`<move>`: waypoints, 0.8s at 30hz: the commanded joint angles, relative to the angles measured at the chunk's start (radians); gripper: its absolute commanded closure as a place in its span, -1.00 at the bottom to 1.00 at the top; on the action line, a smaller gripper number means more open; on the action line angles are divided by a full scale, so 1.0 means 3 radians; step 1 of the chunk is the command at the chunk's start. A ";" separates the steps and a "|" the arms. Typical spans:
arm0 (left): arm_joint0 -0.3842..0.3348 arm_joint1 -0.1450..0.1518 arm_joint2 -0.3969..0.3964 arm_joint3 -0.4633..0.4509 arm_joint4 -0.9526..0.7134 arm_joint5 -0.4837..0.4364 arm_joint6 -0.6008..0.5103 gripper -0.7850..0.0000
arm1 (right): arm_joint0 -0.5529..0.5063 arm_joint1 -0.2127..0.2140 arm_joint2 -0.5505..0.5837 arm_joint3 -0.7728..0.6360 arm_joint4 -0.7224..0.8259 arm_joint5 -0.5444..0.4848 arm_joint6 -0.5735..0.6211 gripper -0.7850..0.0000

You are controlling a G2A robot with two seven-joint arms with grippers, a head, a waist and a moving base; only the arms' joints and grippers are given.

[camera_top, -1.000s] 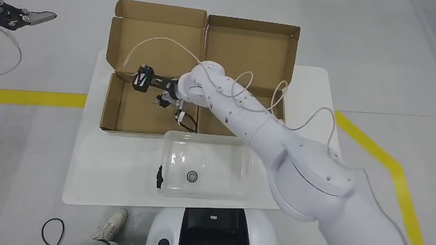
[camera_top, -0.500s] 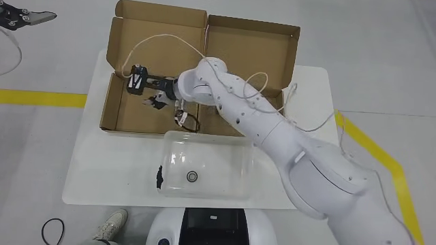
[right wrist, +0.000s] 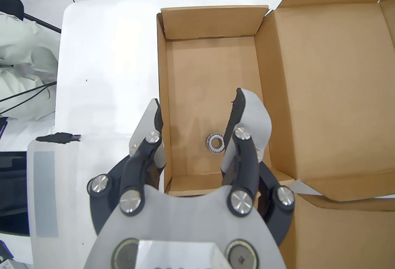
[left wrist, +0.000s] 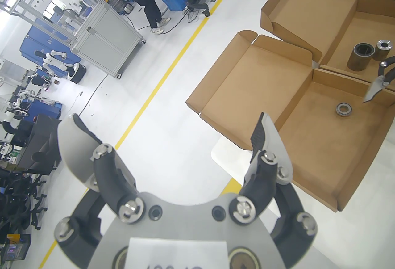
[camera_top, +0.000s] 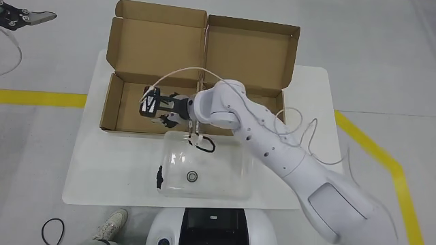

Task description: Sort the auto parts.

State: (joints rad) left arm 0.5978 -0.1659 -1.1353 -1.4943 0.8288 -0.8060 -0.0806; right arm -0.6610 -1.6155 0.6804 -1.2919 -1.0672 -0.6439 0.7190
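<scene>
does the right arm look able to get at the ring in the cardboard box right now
Probably yes. The right tool hangs open over the box, close to the ring, which lies alone on that box's floor with the lid folded back.

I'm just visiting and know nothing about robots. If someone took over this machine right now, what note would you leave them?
Left gripper: open, empty, held off to the side of the table.
Right gripper: open, empty, above a cardboard box, with a bearing lying in it near its fingers.
Second box: two metal cylinders standing inside.
Clear bin: one ring part lying in it.
Done, it seems: bearing and cylinders sorted into boxes. Left: probably the ring in the bin.
</scene>
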 commanded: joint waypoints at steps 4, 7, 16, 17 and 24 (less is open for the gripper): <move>0.0000 0.0000 0.0000 0.0000 0.0000 0.0000 0.0000 -1.00 | -0.0342 0.0137 0.0167 -0.0440 -0.0173 -0.0147 0.0151 -0.02; 0.0000 0.0000 0.0000 0.0000 0.0000 0.0000 0.0000 -1.00 | -0.0528 0.0214 0.0248 -0.0665 -0.0388 -0.0262 0.0127 -0.07; 0.0000 0.0000 0.0000 0.0000 0.0000 0.0000 0.0000 -1.00 | -0.1072 0.0385 0.0423 -0.1101 -0.0716 -0.0400 0.0044 -0.04; 0.0000 0.0000 0.0000 0.0000 0.0000 0.0000 0.0000 -1.00 | -0.1132 0.0402 0.0443 -0.1136 -0.0736 -0.0407 0.0015 -0.03; 0.0000 0.0000 0.0000 0.0000 0.0000 0.0000 0.0000 -1.00 | -0.1460 0.0513 0.0558 -0.1283 -0.0928 -0.0530 -0.0089 0.00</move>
State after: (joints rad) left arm 0.5978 -0.1659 -1.1353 -1.4943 0.8288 -0.8060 -0.0806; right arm -1.0875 -1.4661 0.8416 -1.6720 -1.3416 -0.7990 0.6956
